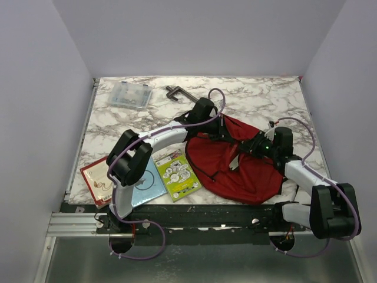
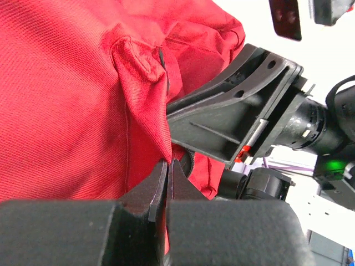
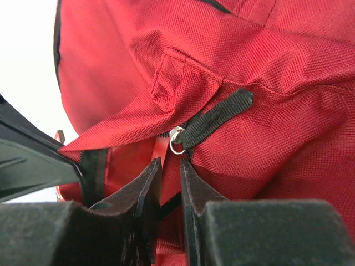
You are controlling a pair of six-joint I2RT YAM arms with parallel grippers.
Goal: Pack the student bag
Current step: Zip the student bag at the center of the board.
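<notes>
Bag [image 1: 247, 177]: red, slumped on table [image 1: 265, 97], right of centre, near front edge.
Left gripper [image 2: 168, 163]: closed, pinching a fold of bag fabric.
Right gripper [image 3: 169, 163]: narrow gap, tips at zip pull [image 3: 177, 145]; grip unclear.

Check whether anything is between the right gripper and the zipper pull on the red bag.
Nothing visible blocks it. The right gripper, jaws narrowly apart, sits right at the zipper pull on the student bag, with only the bag's own fabric around it. The left gripper pinches a fabric fold to one side, out of the way.
</notes>
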